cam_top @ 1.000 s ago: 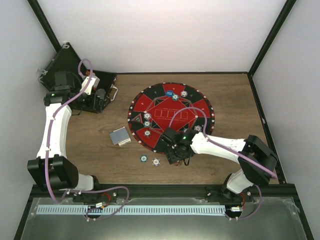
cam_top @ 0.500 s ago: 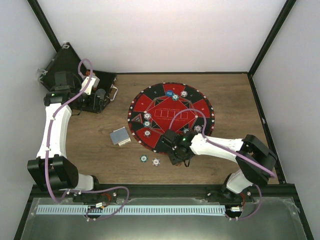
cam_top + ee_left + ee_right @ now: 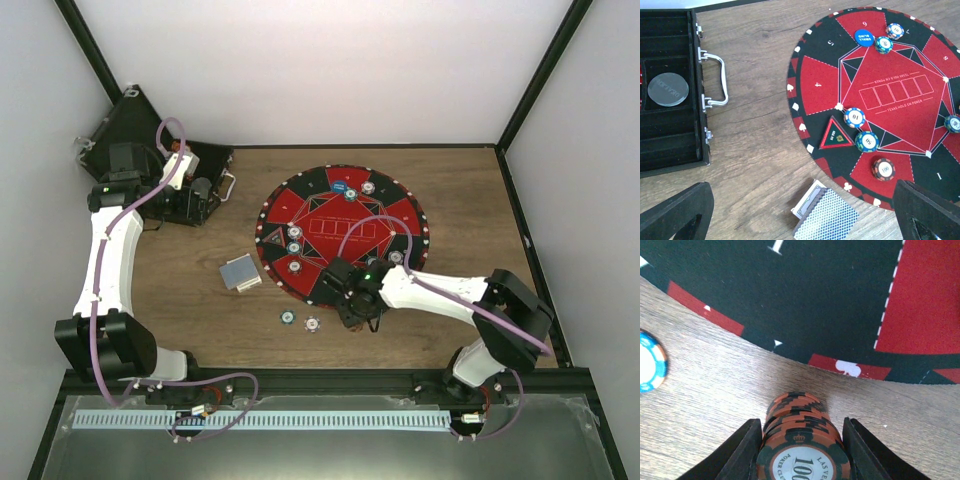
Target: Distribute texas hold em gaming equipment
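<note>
Top view: we see the right claw (image 3: 357, 312) low at the mat's (image 3: 315, 185) near rim. Left wrist: the left claw (image 3: 802, 212) gapes, empty. Right wrist: the right claw's jaws clamp a chip stack (image 3: 802, 440) standing on the bench (image 3: 715, 400); a skewed squeeze may topple its upper chips.

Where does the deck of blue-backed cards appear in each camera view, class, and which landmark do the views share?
Top external: deck of cards on the wood, near the lower-left rim of the round mat.
Left wrist: deck at bottom centre, below the mat's rim.
Right wrist: not in it.
Shared landmark: the red-and-black round mat, in all three.
</note>
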Robot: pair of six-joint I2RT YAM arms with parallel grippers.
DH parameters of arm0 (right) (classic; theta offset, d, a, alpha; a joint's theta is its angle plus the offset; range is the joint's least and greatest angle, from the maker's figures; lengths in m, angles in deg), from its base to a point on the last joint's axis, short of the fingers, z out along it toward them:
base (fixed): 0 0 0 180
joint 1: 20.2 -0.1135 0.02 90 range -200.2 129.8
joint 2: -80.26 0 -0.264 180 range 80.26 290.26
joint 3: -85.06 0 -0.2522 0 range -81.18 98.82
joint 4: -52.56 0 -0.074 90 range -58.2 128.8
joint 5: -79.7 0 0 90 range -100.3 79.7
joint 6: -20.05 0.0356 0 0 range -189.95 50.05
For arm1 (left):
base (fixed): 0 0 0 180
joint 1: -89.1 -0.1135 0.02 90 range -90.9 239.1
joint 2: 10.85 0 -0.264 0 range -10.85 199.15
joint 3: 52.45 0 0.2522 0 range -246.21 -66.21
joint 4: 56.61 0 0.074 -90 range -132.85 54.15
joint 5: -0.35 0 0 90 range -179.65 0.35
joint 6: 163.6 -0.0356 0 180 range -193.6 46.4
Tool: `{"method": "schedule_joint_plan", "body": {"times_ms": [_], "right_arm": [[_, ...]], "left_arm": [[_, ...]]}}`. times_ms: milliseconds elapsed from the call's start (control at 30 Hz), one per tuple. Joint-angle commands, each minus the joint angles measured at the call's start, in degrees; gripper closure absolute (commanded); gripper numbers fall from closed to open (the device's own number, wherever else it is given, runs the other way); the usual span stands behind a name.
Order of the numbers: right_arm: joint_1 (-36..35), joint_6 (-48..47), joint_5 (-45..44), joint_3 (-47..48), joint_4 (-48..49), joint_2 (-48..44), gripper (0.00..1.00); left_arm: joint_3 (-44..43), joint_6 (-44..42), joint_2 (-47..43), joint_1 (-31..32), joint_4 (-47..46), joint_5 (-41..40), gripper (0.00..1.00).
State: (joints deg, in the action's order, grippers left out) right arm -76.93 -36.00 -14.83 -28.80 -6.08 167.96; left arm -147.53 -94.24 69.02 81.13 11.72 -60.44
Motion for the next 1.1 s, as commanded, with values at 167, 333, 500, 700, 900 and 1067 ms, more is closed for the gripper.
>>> {"method": "schedule_joint_plan", "body": {"times_ms": [167, 333, 500, 700, 900, 1067], "right_arm": [[-0.18, -0.83, -3.37, 8.01, -3.88, -1.04, 0.86], [1.74, -1.99, -4.41, 11.9, -5.18, -1.43, 0.87], [5.01, -4.26, -4.82, 15.05, -5.52, -1.83, 0.88], [11.2, -8.26, -5.09, 20.61, -4.64, 0.53, 0.89], [18.08, -11.95, -5.22, 31.87, -3.16, 7.62, 0.89], [22.53, -13.95, -6.57, 44.65, -3.94, 17.91, 0.89]], "left_arm": [[-0.12, -0.56, -0.73, -0.29, -0.17, 0.19, 0.0], [-0.54, -0.59, -0.61, -0.25, 0.18, 0.21, 0.0], [-0.9, -0.57, -0.56, -0.3, 0.63, 0.07, 0.0], [-0.86, -0.74, -0.73, -0.29, 0.91, -0.03, 0.0], [-1.34, -0.52, -0.14, -0.29, 0.9, 0.06, 0.0], [-1.68, -0.51, 0.02, -0.31, 0.98, 0.07, 0.0]]}}
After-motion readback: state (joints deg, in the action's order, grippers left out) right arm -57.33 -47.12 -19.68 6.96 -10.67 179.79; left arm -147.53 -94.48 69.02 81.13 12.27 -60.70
